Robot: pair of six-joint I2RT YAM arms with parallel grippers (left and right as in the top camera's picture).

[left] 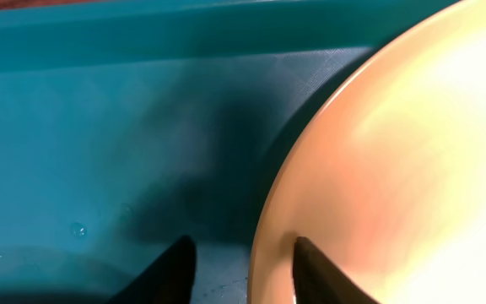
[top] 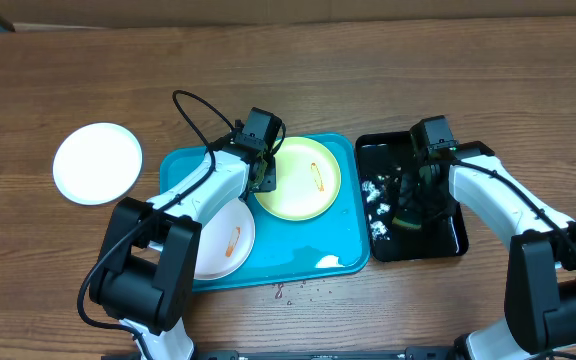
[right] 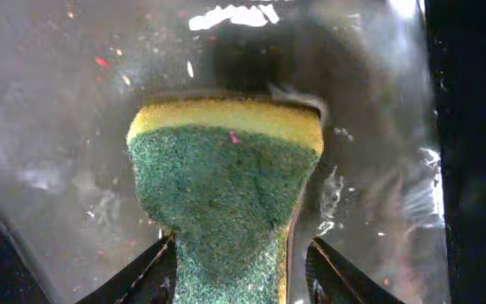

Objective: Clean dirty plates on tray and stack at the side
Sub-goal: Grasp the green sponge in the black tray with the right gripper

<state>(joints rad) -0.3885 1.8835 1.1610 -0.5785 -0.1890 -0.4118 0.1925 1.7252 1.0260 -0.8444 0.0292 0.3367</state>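
The turquoise tray (top: 308,262) holds a pale yellow-green plate (top: 298,180) with an orange smear and a white plate (top: 226,243) with an orange smear, partly under my left arm. A clean-looking white plate (top: 97,163) lies on the table to the left. My left gripper (top: 264,180) is open at the yellow-green plate's left rim. In the left wrist view the gripper (left: 243,253) straddles the plate's (left: 395,169) edge, with one finger over the tray (left: 99,127). My right gripper (right: 241,253) is part open around a green-and-yellow sponge (right: 226,194) over the black tray (top: 438,245).
The black tray holds water and white foam (top: 375,195), right of the turquoise tray. A small puddle (top: 328,262) lies in the turquoise tray's front right corner. Small specks and drops (top: 288,290) lie on the wooden table in front of it.
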